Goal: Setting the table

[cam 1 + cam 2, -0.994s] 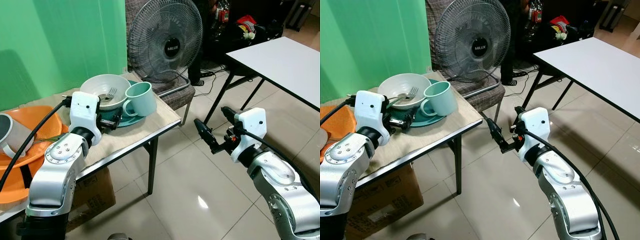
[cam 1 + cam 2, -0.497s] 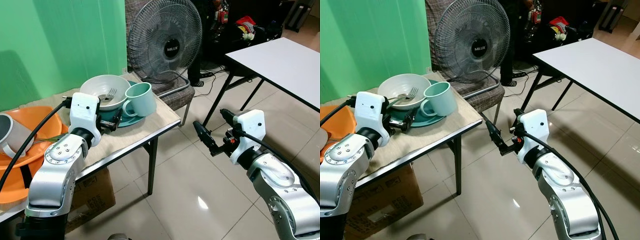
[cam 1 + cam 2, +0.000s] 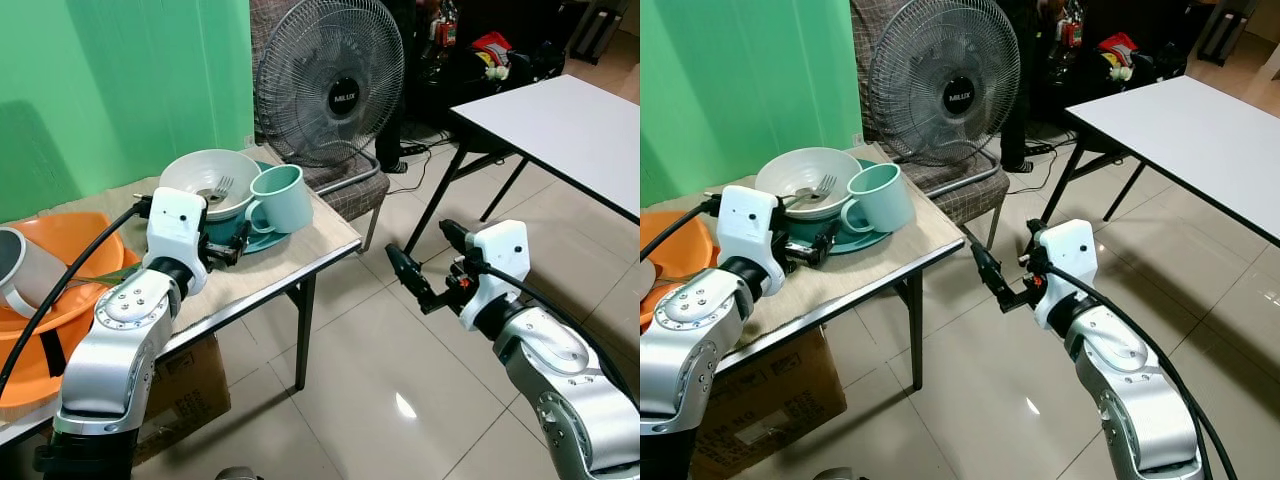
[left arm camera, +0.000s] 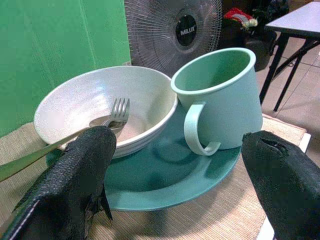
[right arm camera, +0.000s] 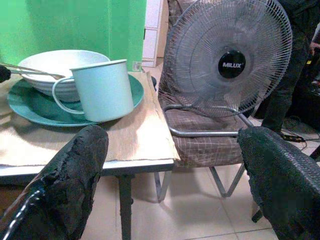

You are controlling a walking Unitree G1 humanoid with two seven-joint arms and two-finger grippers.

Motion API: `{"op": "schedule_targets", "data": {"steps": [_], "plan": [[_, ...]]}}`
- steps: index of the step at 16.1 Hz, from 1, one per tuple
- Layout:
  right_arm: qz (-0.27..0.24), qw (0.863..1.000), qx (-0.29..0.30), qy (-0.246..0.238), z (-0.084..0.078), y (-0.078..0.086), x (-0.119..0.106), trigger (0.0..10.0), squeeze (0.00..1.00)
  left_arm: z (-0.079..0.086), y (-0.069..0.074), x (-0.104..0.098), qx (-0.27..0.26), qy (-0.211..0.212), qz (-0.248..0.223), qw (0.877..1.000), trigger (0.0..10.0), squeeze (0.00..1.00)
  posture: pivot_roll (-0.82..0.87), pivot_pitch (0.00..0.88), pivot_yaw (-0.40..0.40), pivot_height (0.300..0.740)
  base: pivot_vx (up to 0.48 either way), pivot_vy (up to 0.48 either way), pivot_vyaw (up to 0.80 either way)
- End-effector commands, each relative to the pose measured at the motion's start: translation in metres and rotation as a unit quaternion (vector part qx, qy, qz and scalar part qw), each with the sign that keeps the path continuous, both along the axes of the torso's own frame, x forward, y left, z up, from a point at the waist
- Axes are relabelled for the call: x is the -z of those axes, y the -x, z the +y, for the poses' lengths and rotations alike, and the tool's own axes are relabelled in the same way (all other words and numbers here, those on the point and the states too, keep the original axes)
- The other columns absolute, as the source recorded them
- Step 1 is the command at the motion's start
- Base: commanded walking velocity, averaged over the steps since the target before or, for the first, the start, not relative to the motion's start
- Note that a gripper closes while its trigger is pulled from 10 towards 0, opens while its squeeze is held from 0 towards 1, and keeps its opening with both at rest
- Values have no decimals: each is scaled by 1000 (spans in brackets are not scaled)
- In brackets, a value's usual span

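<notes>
Two grippers with fingers spread near a stack of tableware on a low table.

The left gripper [image 4: 175, 175] hovers, fingers apart, just short of the teal plate [image 4: 165, 175], which carries a white bowl [image 4: 85, 100] holding a fork [image 4: 118, 107] and a pale green mug [image 4: 225, 95]. The right gripper [image 3: 425, 262], also spread and holding nothing, hangs over the tiled floor [image 3: 370, 380] beside the table [image 3: 300, 245]. The fan [image 3: 330, 80] behind bears the label "MILUX" on its hub.
</notes>
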State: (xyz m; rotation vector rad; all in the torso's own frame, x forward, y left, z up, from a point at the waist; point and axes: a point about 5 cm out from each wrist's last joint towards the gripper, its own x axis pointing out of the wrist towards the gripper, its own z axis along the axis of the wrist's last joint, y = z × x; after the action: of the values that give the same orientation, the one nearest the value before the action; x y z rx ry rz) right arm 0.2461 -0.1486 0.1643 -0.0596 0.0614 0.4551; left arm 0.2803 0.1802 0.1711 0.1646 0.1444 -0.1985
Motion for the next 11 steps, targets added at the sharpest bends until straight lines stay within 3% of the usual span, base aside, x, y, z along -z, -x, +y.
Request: {"op": "schedule_targets", "data": {"steps": [1,6,11], "plan": [[-2,1000,-5,-3,0,3,-4,10000,0,-5,1,0,11,-4,5,1000,10000,0,92,0,-62,740,0,0,0],[16,999,2,-50,-3,4,-7,10000,0,-7,0,1,14,-6,8,1000,10000,0,88,0,-58,740,0,0,0],[-5,1000,8,-13,-3,2,-10,10000,0,-8,1,3,19,-12,15,1000,10000,0,86,0,-57,740,0,0,0]]}}
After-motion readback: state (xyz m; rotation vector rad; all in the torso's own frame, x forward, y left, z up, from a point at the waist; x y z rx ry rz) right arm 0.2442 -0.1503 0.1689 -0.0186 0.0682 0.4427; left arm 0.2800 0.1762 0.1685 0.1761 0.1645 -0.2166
